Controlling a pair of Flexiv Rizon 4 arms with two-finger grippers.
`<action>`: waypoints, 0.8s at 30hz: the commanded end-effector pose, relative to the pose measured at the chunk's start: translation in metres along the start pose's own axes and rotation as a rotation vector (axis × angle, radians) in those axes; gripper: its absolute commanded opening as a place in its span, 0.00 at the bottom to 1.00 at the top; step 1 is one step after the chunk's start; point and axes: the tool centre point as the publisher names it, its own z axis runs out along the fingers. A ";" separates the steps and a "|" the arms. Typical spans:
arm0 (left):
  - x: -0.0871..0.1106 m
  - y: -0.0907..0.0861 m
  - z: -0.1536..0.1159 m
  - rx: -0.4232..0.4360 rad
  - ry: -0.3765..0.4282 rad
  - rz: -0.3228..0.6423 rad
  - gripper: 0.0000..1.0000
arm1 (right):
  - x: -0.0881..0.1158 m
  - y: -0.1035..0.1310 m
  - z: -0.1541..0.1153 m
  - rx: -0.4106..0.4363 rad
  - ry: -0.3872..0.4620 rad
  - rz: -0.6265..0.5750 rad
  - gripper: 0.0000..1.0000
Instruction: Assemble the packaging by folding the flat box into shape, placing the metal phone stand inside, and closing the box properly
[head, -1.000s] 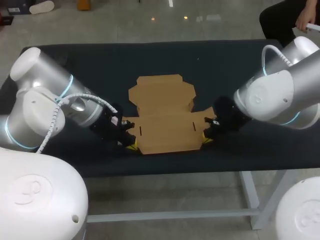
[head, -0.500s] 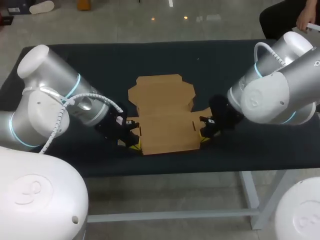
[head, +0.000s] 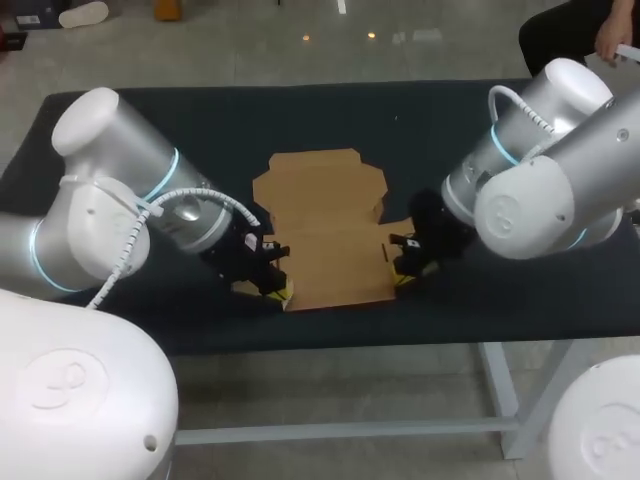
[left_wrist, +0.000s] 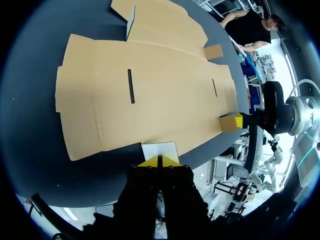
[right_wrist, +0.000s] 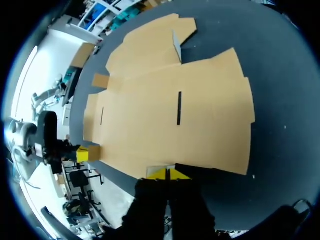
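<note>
Two grippers meet the flat box (head: 325, 240), which lies unfolded on the dark table (head: 200, 130). My left gripper (head: 278, 293) pinches its near left corner tab between narrow fingers. My right gripper (head: 402, 278) pinches the near right tab likewise.

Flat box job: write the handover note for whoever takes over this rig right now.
Left claw: shut on the near left corner flap of the flat box.
Right claw: shut on the near right corner flap.
Box: lying unfolded on the table between the claws.
Done: both flaps gripped and bent up, panels not folded up yet.
Left: fold the box, put in the phone stand (not visible in any view), close it.
</note>
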 end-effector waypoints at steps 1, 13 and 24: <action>0.004 -0.001 0.007 0.005 -0.022 -0.004 0.00 | 0.006 0.000 0.004 -0.007 -0.046 0.005 0.00; 0.002 -0.005 0.011 0.011 -0.030 -0.018 0.00 | 0.008 -0.005 0.004 -0.012 -0.085 0.016 0.00; 0.001 -0.005 0.016 0.013 -0.036 -0.027 0.00 | 0.011 -0.007 0.009 -0.007 -0.105 0.020 0.00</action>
